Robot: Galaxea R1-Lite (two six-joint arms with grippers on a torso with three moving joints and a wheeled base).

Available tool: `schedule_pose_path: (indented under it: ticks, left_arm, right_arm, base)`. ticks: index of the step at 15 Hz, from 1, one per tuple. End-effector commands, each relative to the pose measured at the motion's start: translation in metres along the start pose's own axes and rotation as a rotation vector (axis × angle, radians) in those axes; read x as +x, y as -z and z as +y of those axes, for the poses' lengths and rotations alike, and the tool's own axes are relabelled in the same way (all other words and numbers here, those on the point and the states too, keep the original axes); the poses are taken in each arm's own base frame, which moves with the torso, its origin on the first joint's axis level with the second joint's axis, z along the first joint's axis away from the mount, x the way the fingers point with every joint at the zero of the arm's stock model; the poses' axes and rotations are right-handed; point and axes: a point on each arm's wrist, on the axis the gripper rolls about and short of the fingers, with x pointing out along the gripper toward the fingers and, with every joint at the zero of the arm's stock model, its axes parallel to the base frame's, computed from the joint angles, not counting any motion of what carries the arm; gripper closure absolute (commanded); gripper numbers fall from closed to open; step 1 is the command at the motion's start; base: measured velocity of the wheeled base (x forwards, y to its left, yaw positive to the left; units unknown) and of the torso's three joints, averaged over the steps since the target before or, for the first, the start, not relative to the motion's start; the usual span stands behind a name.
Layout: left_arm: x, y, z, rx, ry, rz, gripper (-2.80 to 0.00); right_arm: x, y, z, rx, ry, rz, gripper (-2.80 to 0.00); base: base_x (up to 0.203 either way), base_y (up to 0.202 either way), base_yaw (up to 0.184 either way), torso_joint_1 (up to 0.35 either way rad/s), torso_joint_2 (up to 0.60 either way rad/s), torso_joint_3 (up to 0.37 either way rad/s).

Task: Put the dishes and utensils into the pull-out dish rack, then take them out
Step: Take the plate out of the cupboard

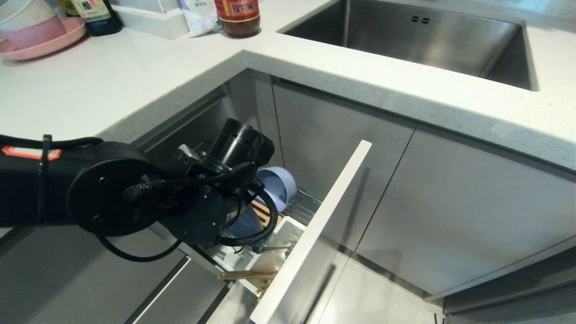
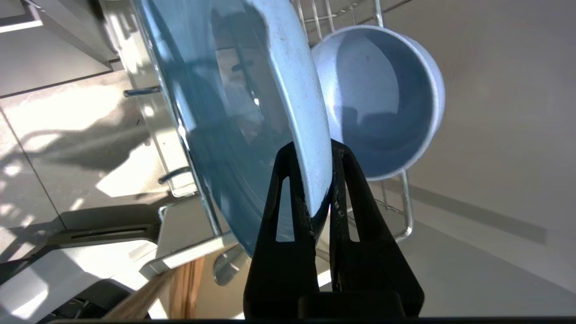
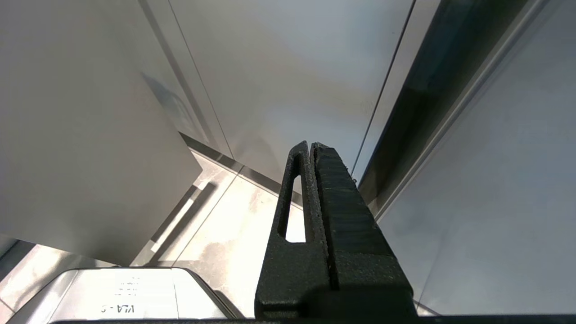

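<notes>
— Where's the plate?
— Centre-left of the head frame, on edge in the rack (image 1: 302,203); my left claw (image 2: 320,180) is clamped on the plate (image 2: 252,103)'s rim, beside the bowl (image 2: 382,99).
— Right claw?
— My right claw (image 3: 311,148) is together, holding nothing.

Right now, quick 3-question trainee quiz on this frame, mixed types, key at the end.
1. True or false: the left gripper is shut on the rim of the light blue plate.
2. What stands in the dish rack right beside the plate? A) blue-grey bowl B) pink plate C) glass
3. Fill in: the chopsticks lie near the rack's white ____ panel.

Key: 1 true; 2 A; 3 front. The right gripper is shut, holding nothing, beside the cabinet fronts.
</notes>
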Motion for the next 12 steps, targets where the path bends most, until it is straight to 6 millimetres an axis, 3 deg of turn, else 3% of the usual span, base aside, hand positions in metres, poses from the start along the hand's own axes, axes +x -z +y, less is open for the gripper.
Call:
schedule_pose_path:
  ticks: [1,9,12]
  left_arm:
    - [-0.014,-0.004,-0.003,-0.02,0.04,-0.007,0.0]
    - [-0.051,-0.021,-0.012,-0.066,0.179,-0.046,0.0]
    - [-0.082,-0.035,-0.014,-0.09,0.301,-0.05,0.0]
  right_arm:
    - [0.0,0.0,0.0,0.0,0.0,-0.001,0.0]
    - [0.0,0.0,0.0,0.0,0.0,-0.001,0.0]
    - [0.0,0.0,0.0,0.0,0.0,-0.001,0.0]
  base:
    - [0.0,0.0,0.0,0.0,0.0,0.0]
    - [0.0,0.0,0.0,0.0,0.0,0.0]
    - [0.0,0.0,0.0,0.0,0.0,0.0]
